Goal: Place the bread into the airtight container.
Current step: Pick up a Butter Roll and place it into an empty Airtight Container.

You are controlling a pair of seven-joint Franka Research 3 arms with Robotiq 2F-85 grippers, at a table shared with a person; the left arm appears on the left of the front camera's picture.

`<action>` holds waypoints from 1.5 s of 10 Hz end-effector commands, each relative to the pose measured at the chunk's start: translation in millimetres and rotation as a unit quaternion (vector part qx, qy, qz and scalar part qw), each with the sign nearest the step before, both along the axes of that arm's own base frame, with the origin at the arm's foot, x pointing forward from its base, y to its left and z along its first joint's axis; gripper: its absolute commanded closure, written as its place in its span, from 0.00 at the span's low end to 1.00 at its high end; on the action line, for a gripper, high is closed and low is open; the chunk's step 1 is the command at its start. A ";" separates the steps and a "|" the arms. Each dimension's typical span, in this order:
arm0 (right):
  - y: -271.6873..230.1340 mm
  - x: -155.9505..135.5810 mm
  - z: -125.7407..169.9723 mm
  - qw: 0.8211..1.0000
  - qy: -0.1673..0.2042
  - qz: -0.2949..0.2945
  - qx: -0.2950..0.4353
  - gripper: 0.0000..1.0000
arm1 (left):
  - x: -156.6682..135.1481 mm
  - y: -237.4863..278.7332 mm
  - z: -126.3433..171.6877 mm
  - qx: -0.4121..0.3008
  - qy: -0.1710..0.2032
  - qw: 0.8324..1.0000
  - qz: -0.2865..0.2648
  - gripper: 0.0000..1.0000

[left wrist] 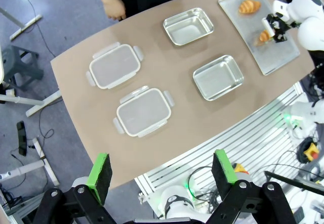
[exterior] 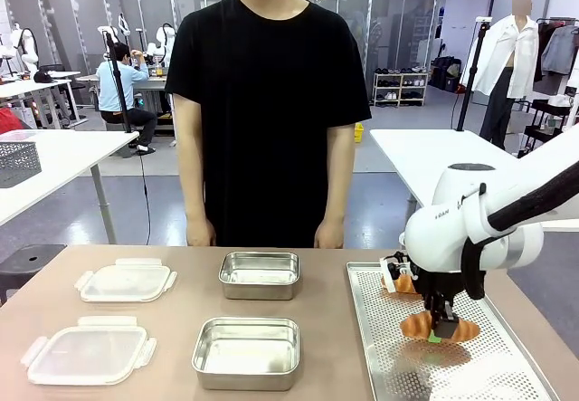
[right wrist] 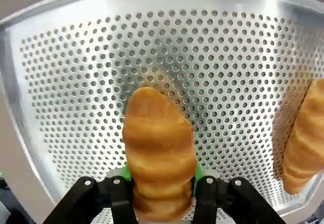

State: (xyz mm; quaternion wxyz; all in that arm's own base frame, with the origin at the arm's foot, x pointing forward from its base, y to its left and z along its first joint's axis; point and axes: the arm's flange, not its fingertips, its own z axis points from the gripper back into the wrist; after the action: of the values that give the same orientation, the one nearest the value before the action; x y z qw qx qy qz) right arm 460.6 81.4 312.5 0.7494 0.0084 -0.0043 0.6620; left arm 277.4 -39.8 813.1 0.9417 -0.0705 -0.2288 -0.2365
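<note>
Holding a croissant [right wrist: 159, 133] across its middle, the right gripper [exterior: 438, 322] hangs over the perforated tray [exterior: 507, 369]. Its fingers [right wrist: 125, 172] are narrowed onto the pastry, green pads pressed into its flanks. The croissant looks lifted clear of the tray, though the reflection beneath makes the gap hard to judge. A second croissant [exterior: 404, 284] lies farther back on the tray. The left gripper [left wrist: 161, 172] is high above the tabletop [exterior: 176, 315], fingers wide, nothing between them. Two steel containers stand open left of the tray, a near one [exterior: 246, 354] and a far one [exterior: 260, 276], with two clear lids [exterior: 88, 354] beyond them.

Step in hand, by my reading: the carry.
- Rise before crossing the tray lip.
- The near container is the shorter run.
- Keep the squeeze light, since flaky crust crushes.
- Lay the croissant's length along the container's long side.
- Lower close to its floor before letting go.
</note>
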 end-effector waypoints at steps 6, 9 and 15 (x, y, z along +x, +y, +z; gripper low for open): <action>201.7 -44.7 92.0 0.999 0.013 -0.017 -0.039 0.59 | -1.2 0.7 -0.5 0.000 0.000 1.000 -0.002 0.00; 287.8 -62.4 82.8 1.000 0.014 -0.004 -0.023 0.59 | -1.2 0.7 -0.5 0.000 0.000 1.000 -0.002 0.00; 372.6 -58.7 44.5 0.999 0.033 0.021 -0.010 0.59 | -1.2 0.7 -0.5 0.000 0.000 1.000 -0.002 0.00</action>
State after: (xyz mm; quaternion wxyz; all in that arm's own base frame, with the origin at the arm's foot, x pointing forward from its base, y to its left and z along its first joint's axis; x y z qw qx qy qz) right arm 399.6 445.1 355.2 0.7280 0.0332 0.0245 0.6844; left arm 277.3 -40.1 813.2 0.9417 -0.0701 -0.2288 -0.2366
